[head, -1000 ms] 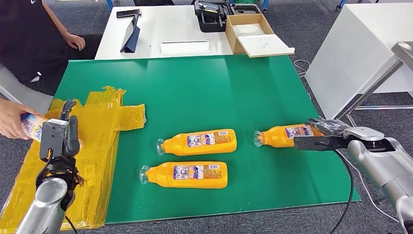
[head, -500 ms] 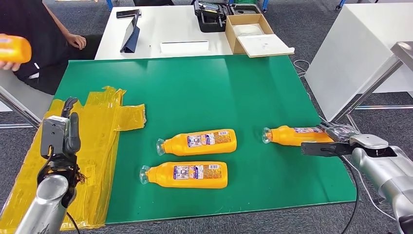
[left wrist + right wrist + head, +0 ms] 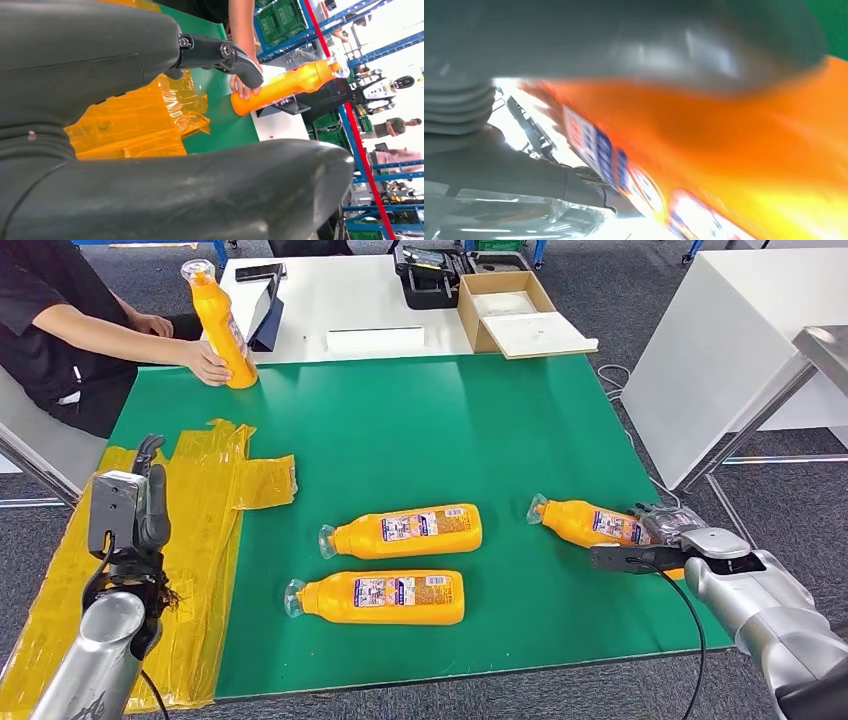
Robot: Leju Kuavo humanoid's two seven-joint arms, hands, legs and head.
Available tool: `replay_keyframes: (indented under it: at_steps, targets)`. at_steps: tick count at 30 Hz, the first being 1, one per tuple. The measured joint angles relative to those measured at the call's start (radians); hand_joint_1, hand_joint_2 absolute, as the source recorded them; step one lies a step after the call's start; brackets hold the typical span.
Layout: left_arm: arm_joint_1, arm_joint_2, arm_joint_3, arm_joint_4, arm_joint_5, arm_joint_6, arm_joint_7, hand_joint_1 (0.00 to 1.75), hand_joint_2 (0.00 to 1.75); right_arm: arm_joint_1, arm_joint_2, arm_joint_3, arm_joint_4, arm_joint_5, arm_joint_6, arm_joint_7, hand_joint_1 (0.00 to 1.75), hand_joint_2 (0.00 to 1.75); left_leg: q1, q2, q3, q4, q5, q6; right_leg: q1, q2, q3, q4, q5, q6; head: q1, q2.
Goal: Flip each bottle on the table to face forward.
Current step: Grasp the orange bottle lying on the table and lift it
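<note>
Two orange bottles lie on their sides mid-mat on the green mat [image 3: 420, 430], labels up, clear caps pointing left: one [image 3: 405, 530] further back, one [image 3: 380, 598] nearer. A third orange bottle [image 3: 590, 523] lies at the right, cap pointing left and away, its base gripped by my right hand [image 3: 660, 545]; the right wrist view has this bottle [image 3: 724, 150] blurred and pressed close against the hand. My left hand [image 3: 135, 510] is raised over the yellow plastic sheet [image 3: 210, 490], fingers apart and empty. A person's hand [image 3: 208, 365] stands a fourth bottle [image 3: 222, 325] upright at the far left corner.
A white table [image 3: 340, 300] behind the mat carries a cardboard box [image 3: 520, 308], a black case [image 3: 430, 275] and a tablet [image 3: 265, 315]. A white cabinet [image 3: 740, 350] stands to the right. A cable [image 3: 690, 630] hangs off my right arm near the mat's front edge.
The person carried a bottle from the left edge to the far left corner and stood it upright. My right hand drew its bottle slightly nearer and turned it at an angle.
</note>
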Motion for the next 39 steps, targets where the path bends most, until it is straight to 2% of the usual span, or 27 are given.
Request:
replay_keyframes:
  at_steps: [9, 27, 28, 31, 33, 39]
  targets:
    - [-0.018, -0.003, -0.013, 0.007, 0.008, 0.001, 0.004, 0.00, 0.00, -0.008, 0.054, 0.000, 0.000, 0.017, 0.048, 0.013, 0.00, 1.75, 0.001, 0.001, 0.002, 0.000, 0.000, -0.001, -0.001, 0.001, -0.001, 0.000, 0.001, -0.002, 0.000, 0.000]
    - [-0.036, -0.010, -0.021, 0.030, 0.030, 0.010, -0.004, 0.00, 0.00, -0.030, 0.074, 0.015, -0.013, 0.022, 0.153, -0.019, 0.00, 1.75, 0.001, 0.000, 0.003, 0.000, 0.001, 0.000, -0.001, 0.002, 0.000, 0.000, 0.001, -0.002, 0.000, 0.000]
    - [-0.036, -0.010, -0.022, 0.031, 0.031, 0.010, -0.004, 0.00, 0.00, -0.030, 0.076, 0.017, -0.015, 0.021, 0.160, -0.018, 0.38, 1.75, 0.001, 0.000, 0.003, 0.000, 0.001, 0.000, -0.001, 0.002, 0.000, 0.000, 0.001, -0.002, 0.000, 0.000]
    - [-0.040, -0.012, -0.025, 0.035, 0.032, 0.010, -0.006, 0.00, 0.00, -0.033, 0.081, 0.022, -0.023, 0.019, 0.182, -0.014, 1.67, 1.75, 0.001, 0.000, 0.003, 0.000, 0.001, 0.000, -0.001, 0.002, 0.000, 0.000, 0.001, -0.002, 0.000, 0.000]
    - [-0.044, -0.013, -0.026, 0.038, 0.035, 0.010, -0.006, 0.00, 0.00, -0.033, 0.084, 0.023, -0.029, 0.016, 0.194, -0.009, 1.75, 1.75, 0.001, 0.000, 0.003, 0.000, 0.001, 0.000, -0.001, 0.002, 0.000, 0.000, 0.001, -0.002, 0.000, 0.000]
    - [-0.047, -0.016, -0.027, 0.044, 0.040, 0.013, -0.009, 0.00, 0.00, -0.034, 0.092, 0.028, -0.041, 0.013, 0.198, 0.008, 1.75, 1.75, 0.001, 0.003, 0.004, 0.000, 0.000, -0.001, -0.001, 0.002, 0.004, 0.000, 0.002, -0.002, 0.000, 0.000]
